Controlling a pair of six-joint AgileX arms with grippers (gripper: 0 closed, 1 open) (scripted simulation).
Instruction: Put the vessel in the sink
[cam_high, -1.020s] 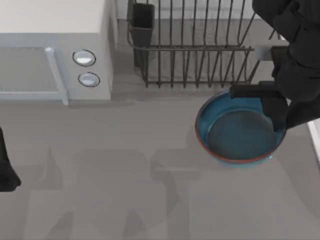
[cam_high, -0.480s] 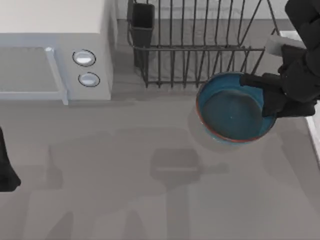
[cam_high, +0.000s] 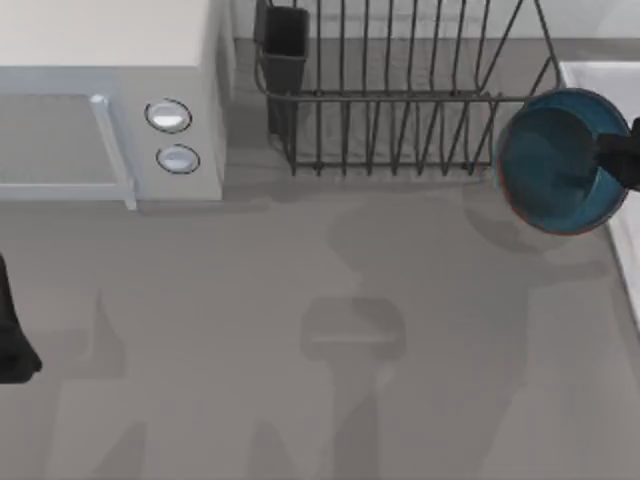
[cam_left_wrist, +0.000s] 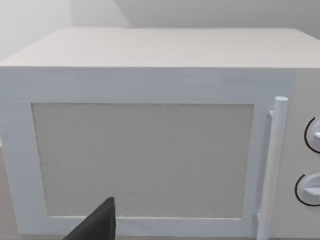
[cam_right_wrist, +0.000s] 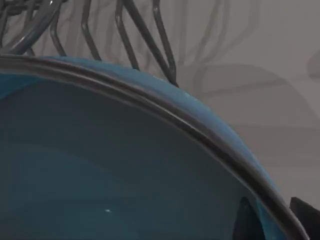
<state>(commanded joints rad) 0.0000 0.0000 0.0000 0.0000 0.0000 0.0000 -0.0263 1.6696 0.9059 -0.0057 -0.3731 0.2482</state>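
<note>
Blue bowl (cam_high: 555, 160) against greys, whites and black

The bowl is blue with a reddish-brown rim and darker blue-grey inside; the sink (cam_high: 600, 75) is pale grey-white, the table (cam_high: 300, 350) plain grey, the microwave (cam_high: 110, 100) white with a light grey door panel, the dish rack (cam_high: 400, 100) black wire, the right end effector (cam_high: 622, 160) black.

Left arm (cam_high: 12, 335): matte black, blocky casing, plain and unmarked. Right gripper (cam_high: 622, 160): the same matte black, with flat, square-edged fingers (cam_right_wrist: 305, 216) of dark charcoal.
</note>
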